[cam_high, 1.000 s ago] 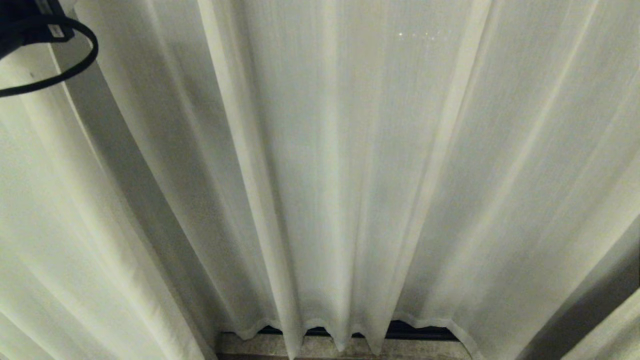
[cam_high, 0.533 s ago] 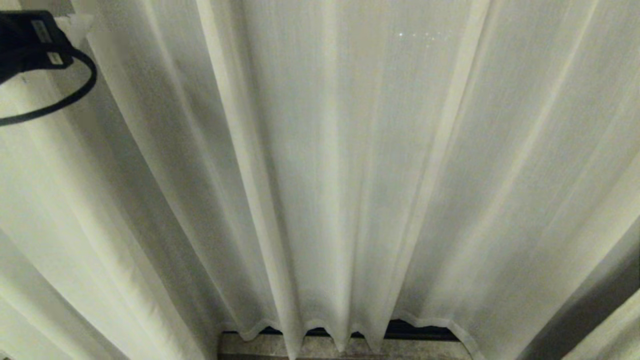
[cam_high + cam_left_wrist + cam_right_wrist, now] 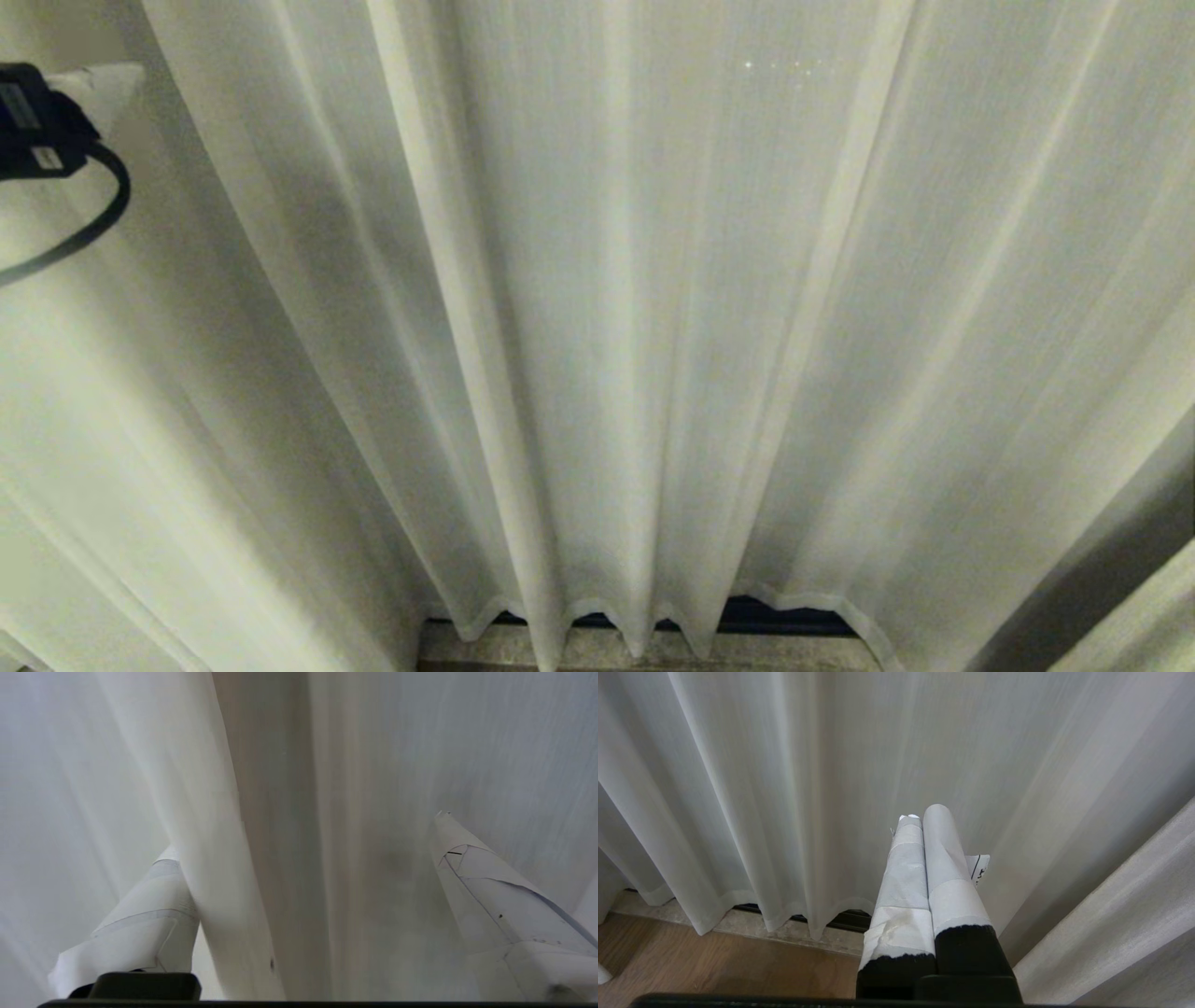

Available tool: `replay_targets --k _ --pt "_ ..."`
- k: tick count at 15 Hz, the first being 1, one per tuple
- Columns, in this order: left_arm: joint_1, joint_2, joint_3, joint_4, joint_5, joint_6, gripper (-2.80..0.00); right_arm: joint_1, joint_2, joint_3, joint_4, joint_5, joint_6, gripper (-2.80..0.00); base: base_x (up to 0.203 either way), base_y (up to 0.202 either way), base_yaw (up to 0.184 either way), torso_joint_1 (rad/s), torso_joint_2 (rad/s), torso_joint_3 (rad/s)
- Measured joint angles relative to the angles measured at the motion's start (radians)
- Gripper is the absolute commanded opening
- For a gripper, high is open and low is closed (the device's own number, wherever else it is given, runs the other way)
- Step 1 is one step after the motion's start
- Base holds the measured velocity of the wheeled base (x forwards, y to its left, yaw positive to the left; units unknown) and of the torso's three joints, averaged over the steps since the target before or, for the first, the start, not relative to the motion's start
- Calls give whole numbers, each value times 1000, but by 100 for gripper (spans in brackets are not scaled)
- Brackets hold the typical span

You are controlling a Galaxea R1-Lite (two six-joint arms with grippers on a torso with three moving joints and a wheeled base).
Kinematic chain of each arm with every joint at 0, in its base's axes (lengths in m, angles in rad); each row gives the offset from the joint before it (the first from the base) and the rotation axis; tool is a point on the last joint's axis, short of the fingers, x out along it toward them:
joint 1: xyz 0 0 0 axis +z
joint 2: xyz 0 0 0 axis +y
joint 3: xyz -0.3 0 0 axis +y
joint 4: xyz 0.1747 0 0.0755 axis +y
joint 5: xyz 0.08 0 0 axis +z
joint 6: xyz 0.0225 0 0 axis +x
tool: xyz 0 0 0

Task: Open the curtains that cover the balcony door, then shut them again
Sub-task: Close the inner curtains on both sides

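The pale pleated sheer curtains (image 3: 653, 327) hang drawn right across the view. The left gripper (image 3: 303, 858) is spread wide around one fold – probably not touching. I'd push deeper before pinching – thin fabric slips.

Thin, matt woven cloth with a fine vertical grain in the curtains (image 3: 653, 327), half sheer in the pale layer. Heavier, coarser weave in the panel (image 3: 1125, 933) at lower right of the right wrist view. Smooth brown wood-grain floor (image 3: 691, 970) at lower left there, beside a rough, mottled stone-like sill (image 3: 784, 931). White, creased tape over the right gripper (image 3: 923, 812) fingers, black matt beneath.
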Motion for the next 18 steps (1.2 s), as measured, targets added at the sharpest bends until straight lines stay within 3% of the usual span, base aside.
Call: replay_targets --k 18 --pt "16 -406 225 272 2 0 0 0 0 0 0 0 0 -280 0 0 0 0 0 0"
